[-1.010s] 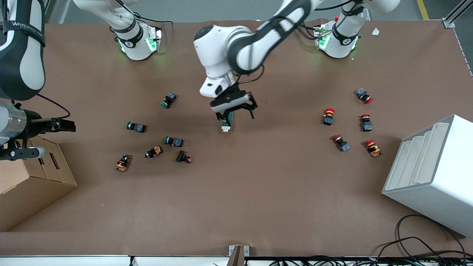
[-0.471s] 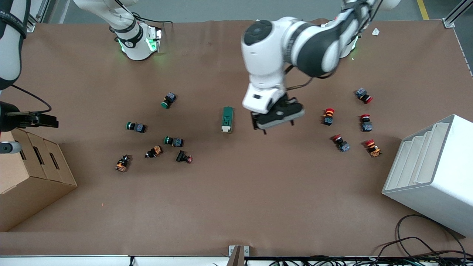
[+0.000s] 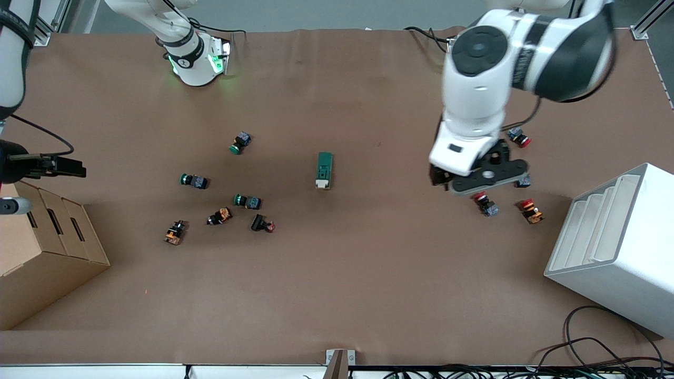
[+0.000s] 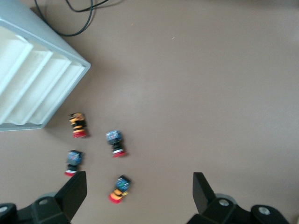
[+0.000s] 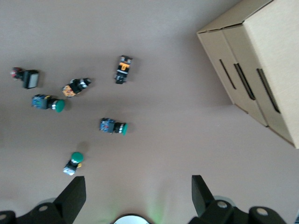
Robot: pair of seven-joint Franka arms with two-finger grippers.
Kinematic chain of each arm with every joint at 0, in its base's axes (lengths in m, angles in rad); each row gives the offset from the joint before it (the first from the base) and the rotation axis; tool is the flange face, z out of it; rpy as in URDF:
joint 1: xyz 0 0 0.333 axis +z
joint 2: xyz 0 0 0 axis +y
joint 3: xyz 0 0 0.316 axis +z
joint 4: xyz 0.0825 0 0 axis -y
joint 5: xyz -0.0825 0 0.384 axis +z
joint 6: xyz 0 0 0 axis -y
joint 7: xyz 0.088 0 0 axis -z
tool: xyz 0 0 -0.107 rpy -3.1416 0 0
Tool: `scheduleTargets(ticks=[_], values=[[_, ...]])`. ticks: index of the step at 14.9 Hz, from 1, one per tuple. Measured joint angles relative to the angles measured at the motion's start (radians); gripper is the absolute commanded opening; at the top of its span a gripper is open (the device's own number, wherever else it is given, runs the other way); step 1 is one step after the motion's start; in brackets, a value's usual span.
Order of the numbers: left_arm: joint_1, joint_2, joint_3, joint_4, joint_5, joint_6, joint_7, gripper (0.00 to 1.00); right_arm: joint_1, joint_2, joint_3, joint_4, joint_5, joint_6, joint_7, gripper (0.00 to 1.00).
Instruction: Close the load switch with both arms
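- The load switch (image 3: 324, 170), a dark green oblong block with a cream lever piece at the end nearer the front camera, lies flat on the brown desk (image 3: 337, 284) near its middle, with nothing touching it.
- The left gripper (image 3: 482, 179) hangs in the air over the cluster of red-capped push buttons (image 3: 484, 203) toward the left arm's end of the desk, well apart from the load switch.
- In the left wrist view its fingers (image 4: 72, 192) stand wide apart with nothing between them; four red-capped buttons (image 4: 115, 143) lie on the desk below, beside the corner of the white stepped bin (image 4: 32, 77).
- The right gripper (image 3: 58, 167) is at the right arm's end of the desk, above the edge of the cardboard box (image 3: 45, 252), and the arm waits there.
- The right wrist view shows its fingers (image 5: 72, 196) also spread apart and empty, looking down on the green-capped push buttons (image 5: 112, 126), the orange-bodied ones (image 5: 123, 69) and the cardboard box (image 5: 259, 65).
- The green-capped buttons (image 3: 194, 180) lie scattered on the desk between the load switch and the right arm's end.
- The white stepped bin (image 3: 613, 247) sits at the left arm's end, nearer the front camera than the red buttons.
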State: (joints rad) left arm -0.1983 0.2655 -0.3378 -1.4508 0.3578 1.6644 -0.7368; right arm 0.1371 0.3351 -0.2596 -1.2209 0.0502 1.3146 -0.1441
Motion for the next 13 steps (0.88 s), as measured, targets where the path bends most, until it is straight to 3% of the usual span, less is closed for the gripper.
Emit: scheduleTargets(ticks=[4,9,13], values=[[0.142,-0.08,0.017,0.0,-0.17,-0.05,0.17,1.0,-0.001,-0.044,0.002,0.003,0.008,-0.026,0.0,1.0],[0.211,-0.151,0.073,-0.006,-0.21,-0.148,0.293,1.0,-0.021,-0.131,0.011,-0.059,0.006,-0.029,-0.001,1.0],[0.239,-0.171,0.152,-0.021,-0.285,-0.149,0.491,1.0,-0.102,-0.212,0.147,-0.136,-0.038,-0.008,0.001,1.0]])
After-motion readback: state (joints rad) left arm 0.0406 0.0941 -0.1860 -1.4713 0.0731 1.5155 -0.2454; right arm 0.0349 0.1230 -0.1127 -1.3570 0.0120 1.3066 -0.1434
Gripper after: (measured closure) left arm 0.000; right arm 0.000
